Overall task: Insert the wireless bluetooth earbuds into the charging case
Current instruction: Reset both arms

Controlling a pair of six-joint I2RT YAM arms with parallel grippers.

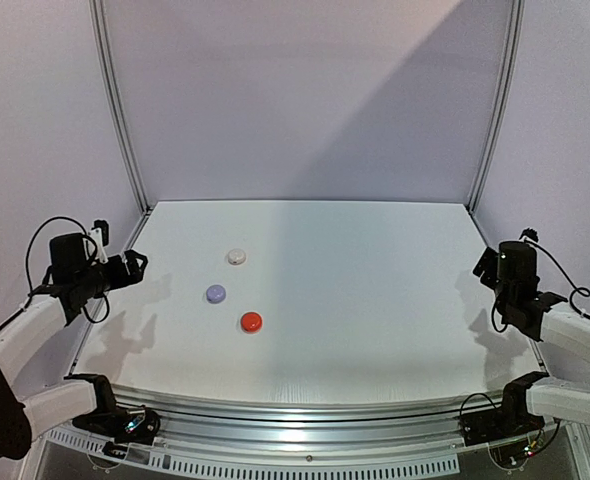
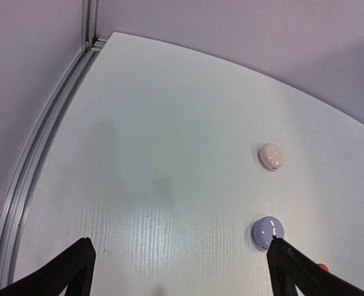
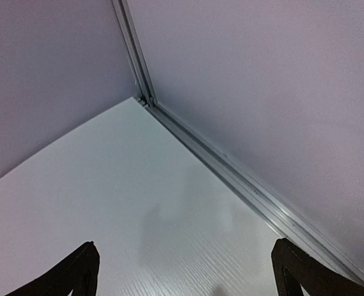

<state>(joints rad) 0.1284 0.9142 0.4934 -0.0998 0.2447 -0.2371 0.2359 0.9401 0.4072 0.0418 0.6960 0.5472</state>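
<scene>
**Three cases shut, no buds in sight: both my grippers bare**

Top view: my left gripper (image 1: 135, 265) hangs at the left edge of the table (image 1: 375, 300), jaws spread with nothing between them. My right gripper (image 1: 483, 268) hangs at the right edge, likewise spread and bare. Left of centre sit three round cases, apart from one another. The white case (image 1: 236, 257) is uppermost, the lavender case (image 1: 215, 293) is below and a little left, and the red case (image 1: 251, 321) is lowest. All three look like closed domes. I see no buds anywhere on the table, so I judge they are already inside and the inserting is done. With the lids down I cannot confirm it, and things that small could escape this view.

Left wrist: my fingers show in the bottom corners, wide apart, with bare table between them. The white case (image 2: 271, 156) sits right of centre. The lavender case (image 2: 268, 232) is at lower right, just above one fingertip. The red case (image 2: 322, 267) is only a sliver at the bottom, cut off by that finger.

Right wrist: my fingers are wide apart and face the corner where table, rail (image 3: 231, 169) and wall (image 3: 262, 74) meet — no case and no bud shows here.
</scene>
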